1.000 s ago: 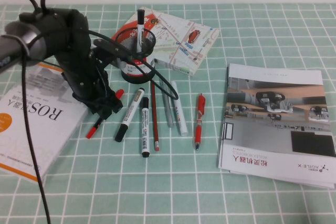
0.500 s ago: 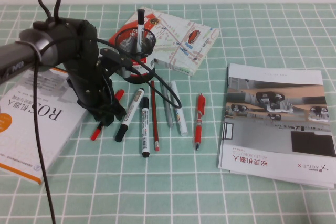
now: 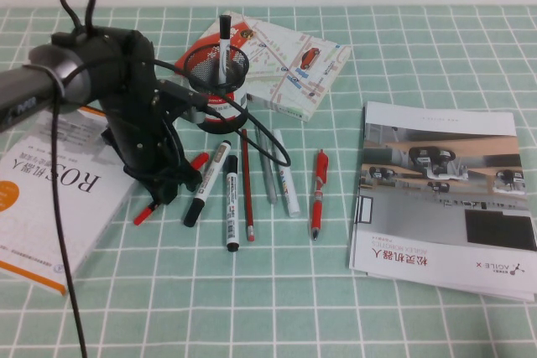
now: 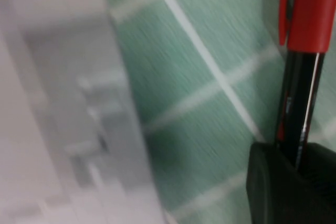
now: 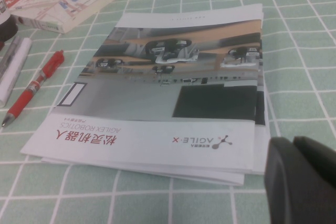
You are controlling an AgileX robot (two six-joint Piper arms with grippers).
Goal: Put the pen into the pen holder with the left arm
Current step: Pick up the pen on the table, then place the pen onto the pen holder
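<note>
6 writing tools lie in a fan on the green checked cloth (image 3: pixel 277 291), right beside the action: a white marker with a black cap (image 3: pixel 208 182), a black marker (image 3: pixel 231 203), a thin red pencil (image 3: pixel 246 182), a grey pen (image 3: pixel 267 173), a white marker (image 3: pixel 287 184) and an all-red clip pen (image 3: pixel 319 193). The white marker with the black cap is the nearest neighbour, just beside the left gripper (image 3: pixel 172 184).

Behind them stands the pen holder (image 3: pixel 216 73), upright, with 1 marker (image 3: pixel 224 39) already poking out of it. A map booklet (image 3: pixel 285 60) sits just behind the holder, a ROS book (image 3: pixel 50 190) lies on the left, and a brochure stack (image 3: pixel 440 199) lies well apart on the right.

Now the pen (image 3: pixel 199 159): it sits low over the cloth between the ROS book and the fan of markers, its black barrel hidden in the left gripper's jaws, which are closed on it. The left wrist view shows the barrel running down between the black pads (image 4: pixel 273 182). Its long axis runs on a diagonal, red cap aimed away from the robot and rightward, toward the holder, red tail aimed back toward the book's edge.

Over on the other side, the right gripper (image 5: pixel 291 150) hangs over the cloth by the brochure stack's near corner, its 2 tips pressed together.
</note>
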